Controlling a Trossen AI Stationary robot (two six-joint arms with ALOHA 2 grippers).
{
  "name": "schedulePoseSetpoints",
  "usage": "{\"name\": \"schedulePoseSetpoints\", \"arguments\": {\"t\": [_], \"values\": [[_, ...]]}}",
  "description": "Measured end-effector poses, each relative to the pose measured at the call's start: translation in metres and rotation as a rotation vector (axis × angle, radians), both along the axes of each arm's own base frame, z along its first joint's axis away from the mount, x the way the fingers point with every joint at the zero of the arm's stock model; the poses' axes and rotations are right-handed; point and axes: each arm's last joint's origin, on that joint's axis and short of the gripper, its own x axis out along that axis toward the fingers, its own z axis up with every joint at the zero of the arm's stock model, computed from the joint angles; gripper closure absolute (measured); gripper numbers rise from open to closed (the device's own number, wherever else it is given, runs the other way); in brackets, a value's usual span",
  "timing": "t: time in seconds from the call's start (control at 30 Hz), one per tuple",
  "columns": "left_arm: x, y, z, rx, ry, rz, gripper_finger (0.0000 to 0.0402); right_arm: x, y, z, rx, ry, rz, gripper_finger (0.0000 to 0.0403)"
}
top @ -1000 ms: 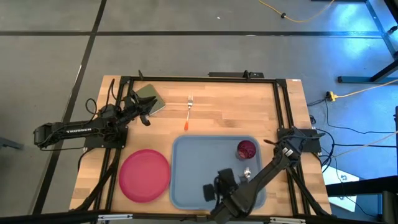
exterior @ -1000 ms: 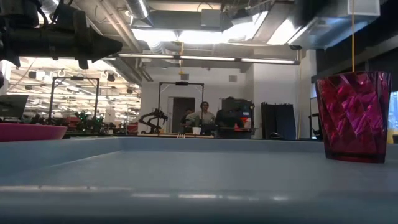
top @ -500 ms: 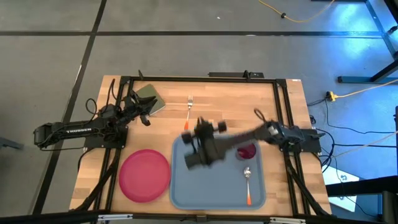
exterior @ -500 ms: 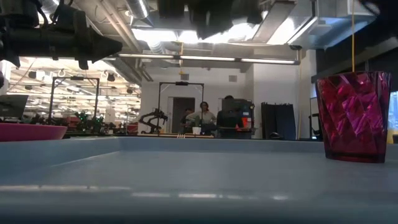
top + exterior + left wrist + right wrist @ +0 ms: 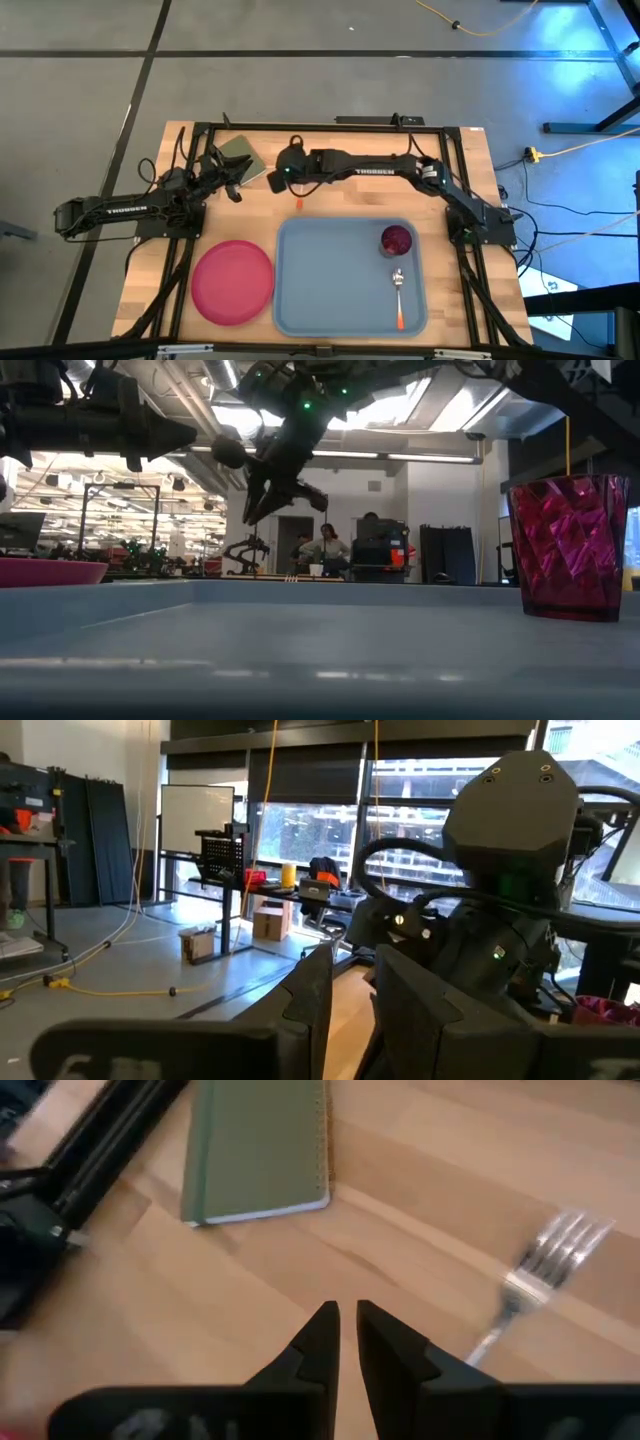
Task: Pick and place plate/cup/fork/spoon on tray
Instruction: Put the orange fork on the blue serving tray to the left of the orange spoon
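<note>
My right gripper (image 5: pixel 275 180) hangs part open and empty over the far middle of the table, beside the fork. In its wrist view (image 5: pixel 347 1320) the fork's tined head (image 5: pixel 555 1250) lies flat on the wood. Only the fork's orange handle (image 5: pixel 299 203) shows from above. The light-blue tray (image 5: pixel 330 300) holds the dark-red cup (image 5: pixel 396 240), standing upright, and the spoon (image 5: pixel 398 295), lying flat. The pink-red plate (image 5: pixel 233 282) lies on the table left of the tray. My left gripper (image 5: pixel 236 190) waits at the far left, open and empty.
An olive-green pad (image 5: pixel 240 157) lies at the far left, just beyond both grippers; it also shows in the right wrist view (image 5: pixel 260 1150). Black frame rails run along the table's edges. Bare wood lies between the fork and the tray. People stand far off in the room.
My right gripper has swung from over the tray's near edge, up across the tray, toward the table's far edge and left, and now hangs by the fork. The spoon, partly covered by the arm before, lies in plain view on the tray. The left arm has kept still.
</note>
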Motion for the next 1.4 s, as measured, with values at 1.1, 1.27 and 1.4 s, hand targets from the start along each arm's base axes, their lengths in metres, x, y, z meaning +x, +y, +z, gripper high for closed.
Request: {"name": "schedulePoseSetpoints", "arguments": {"t": [1.1,1.27,1.4], "values": [[0.002,-0.003,-0.002,0.023,0.036,-0.128,0.0328,-0.004,0.020,-0.020,-0.037,0.147,-0.008,0.0351],[0.002,-0.003,-0.002,0.024,0.035,-0.127,0.0328,-0.003,0.018,-0.026,0.055,0.126,-0.050,0.0351],[0.002,-0.003,-0.002,0.024,0.035,-0.128,0.0328,-0.003,0.011,-0.030,0.068,0.133,-0.049,0.0351]]}}
